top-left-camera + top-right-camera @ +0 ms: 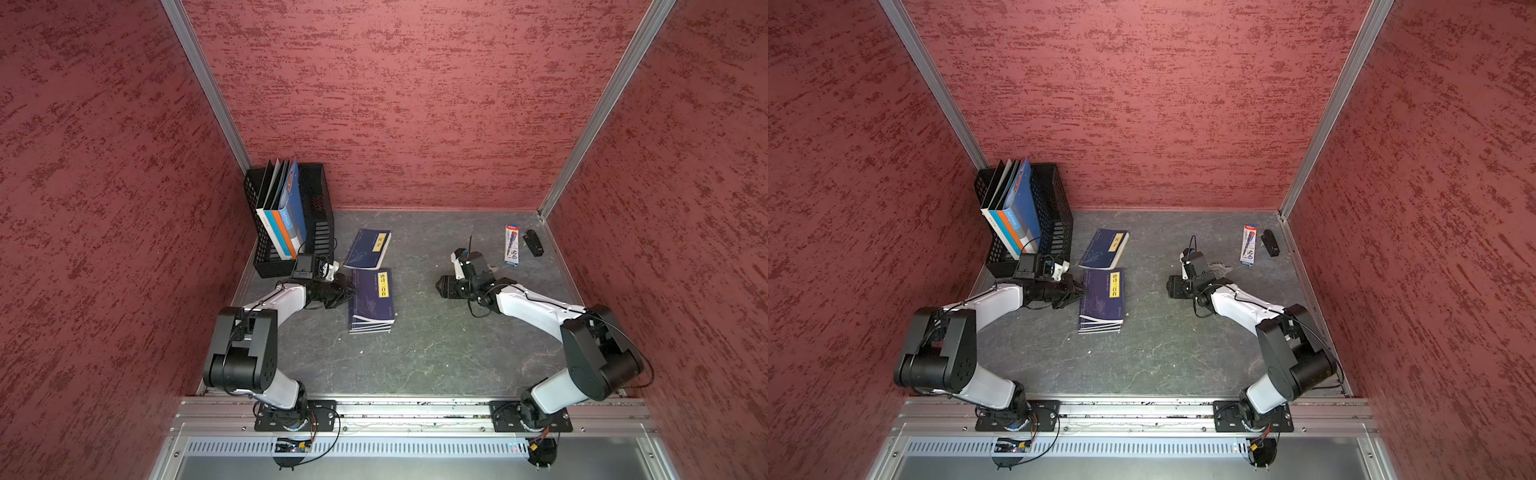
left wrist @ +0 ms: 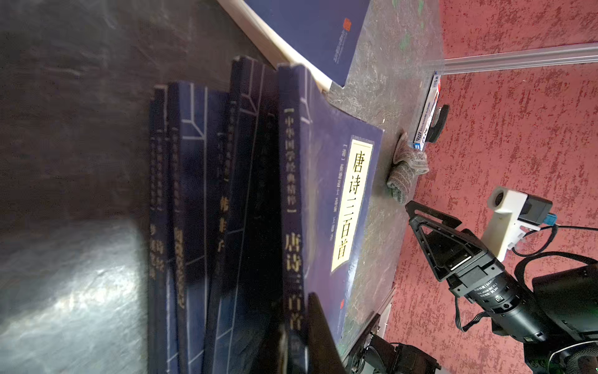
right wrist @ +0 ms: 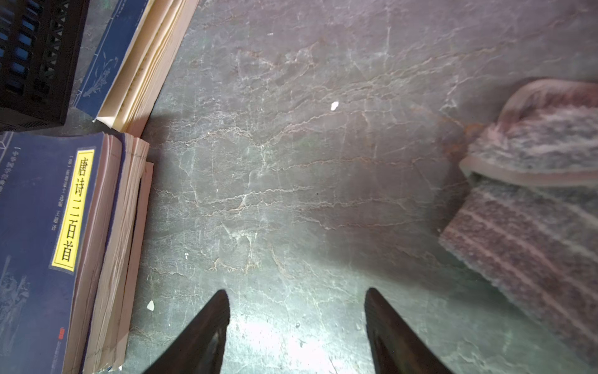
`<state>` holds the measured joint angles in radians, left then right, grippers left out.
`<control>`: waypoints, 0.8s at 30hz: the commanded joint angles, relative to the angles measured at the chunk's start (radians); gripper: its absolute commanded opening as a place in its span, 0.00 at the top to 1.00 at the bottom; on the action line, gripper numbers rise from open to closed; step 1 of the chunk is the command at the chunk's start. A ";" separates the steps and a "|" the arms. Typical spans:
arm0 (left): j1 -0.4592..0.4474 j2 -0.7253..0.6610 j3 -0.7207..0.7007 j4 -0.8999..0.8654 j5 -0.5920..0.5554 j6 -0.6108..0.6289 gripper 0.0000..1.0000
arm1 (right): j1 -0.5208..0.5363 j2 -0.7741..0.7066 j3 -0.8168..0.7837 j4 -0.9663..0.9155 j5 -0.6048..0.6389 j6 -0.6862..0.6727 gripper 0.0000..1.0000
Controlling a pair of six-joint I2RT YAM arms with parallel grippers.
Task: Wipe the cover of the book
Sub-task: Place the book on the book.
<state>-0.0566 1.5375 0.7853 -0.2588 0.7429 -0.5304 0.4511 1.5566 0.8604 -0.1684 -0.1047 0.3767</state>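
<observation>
A stack of dark blue books lies mid-table; the top book [image 1: 374,291] [image 1: 1104,291] [image 2: 326,200] [image 3: 35,233] has a yellow title label on its cover. My left gripper [image 1: 353,291] [image 1: 1084,291] [image 2: 294,311] is at that book's spine edge, shut on it, with one finger [image 2: 320,327] over the cover. The grey striped cloth [image 1: 1219,268] [image 2: 407,168] [image 3: 534,200] lies folded on the table to the right. My right gripper [image 1: 442,286] [image 1: 1173,286] [image 3: 296,293] hovers open over bare table between the stack and the cloth, holding nothing.
A second blue book [image 1: 368,248] lies just behind the stack. A black file rack [image 1: 316,195] with upright folders stands at the back left. A pen package [image 1: 512,245] and a small black item [image 1: 533,243] lie at the back right. Red walls enclose three sides.
</observation>
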 commanded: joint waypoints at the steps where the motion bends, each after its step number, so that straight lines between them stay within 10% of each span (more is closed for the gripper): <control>1: -0.006 0.017 0.038 -0.037 -0.037 0.050 0.86 | 0.012 0.013 -0.006 0.015 -0.020 0.000 0.33; 24: -0.046 0.070 0.098 -0.126 -0.150 0.102 0.48 | 0.171 0.154 0.172 -0.041 0.030 0.039 0.34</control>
<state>-0.1013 1.6077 0.8658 -0.3470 0.6491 -0.4522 0.6037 1.6894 0.9958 -0.1886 -0.1013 0.4042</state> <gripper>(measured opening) 0.504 0.664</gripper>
